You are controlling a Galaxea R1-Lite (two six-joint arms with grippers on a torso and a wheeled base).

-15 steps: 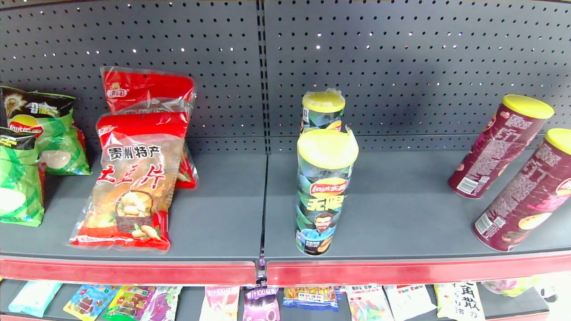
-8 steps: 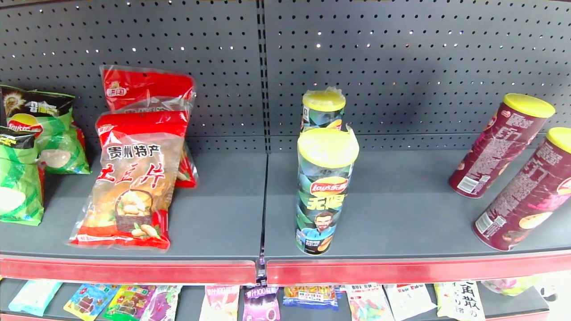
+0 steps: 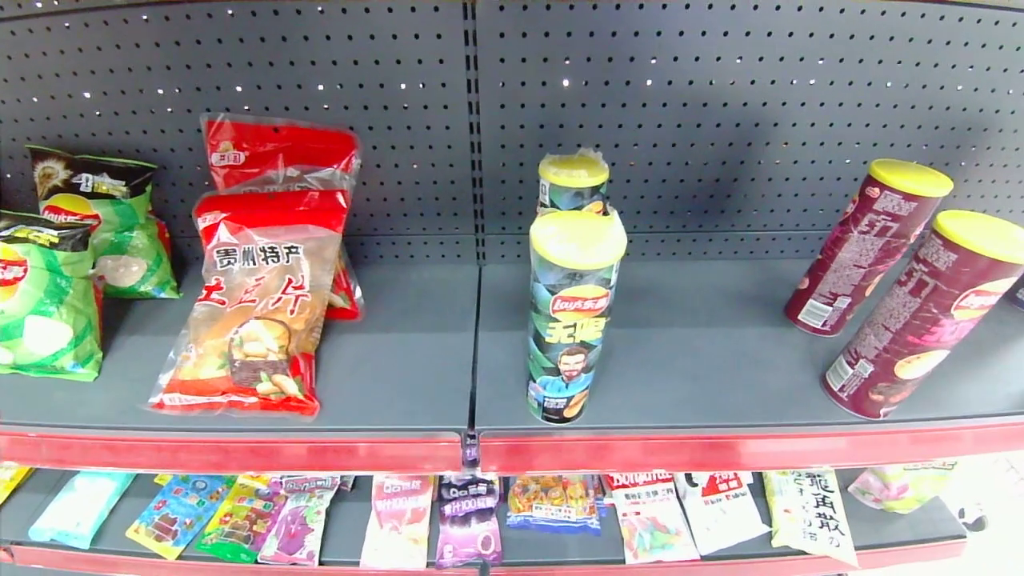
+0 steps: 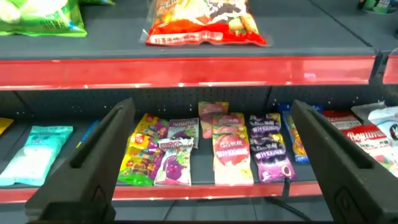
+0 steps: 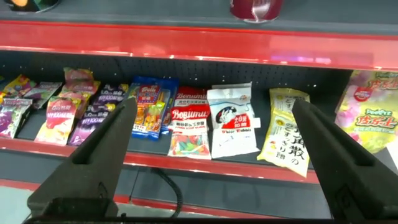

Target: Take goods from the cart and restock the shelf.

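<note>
Grey shelf point(image 3: 704, 352) holds red bags point(image 3: 252, 312), green bags point(image 3: 48, 304) and yellow-lidded tubes point(image 3: 572, 320); left gripper point(image 4: 214, 168) and right gripper point(image 5: 211, 162) are wide open, both empty.

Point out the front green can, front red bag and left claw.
front green can point(image 3: 572, 336), head view, label middle.
front red bag point(image 3: 252, 312), head view, bag middle.
left claw point(image 4: 211, 109), left wrist view, between fingertips.
</note>
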